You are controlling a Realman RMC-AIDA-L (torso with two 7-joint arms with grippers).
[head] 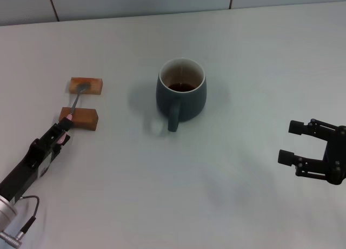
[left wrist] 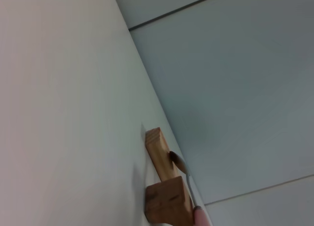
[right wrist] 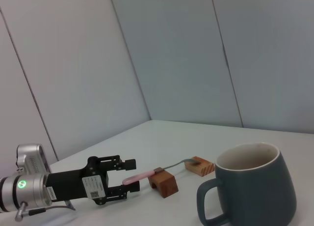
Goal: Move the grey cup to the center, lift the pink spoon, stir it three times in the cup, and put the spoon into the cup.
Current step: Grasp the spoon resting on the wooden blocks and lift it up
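The grey cup (head: 181, 90) stood upright near the middle of the white table (head: 243, 54), handle turned toward the robot, with dark residue low in its pale interior. The pink spoon (head: 75, 101) lay well to the cup's left, bridged across two brown wooden blocks (head: 86, 85): metal bowl resting on the farther block, pink handle passing over the nearer one and overhanging the table. The left pincer (head: 64, 131) sat at that free handle end, fingers parted on either side of the pink tip, apparently not yet closed on it; the right wrist view showed the gap between the fingers plainly. The right pincer (head: 292, 142) hung open and empty, well to the right of the cup. Judgement: spoon is light, stiff and slim, its smooth handle likely to slip or swivel under a shallow pinch; best taken on the raised overhang of the handle, squarely across its width. Cup looks heavy, rigid ceramic, glazed, breakable if knocked; handle or body wall would serve as a grip.
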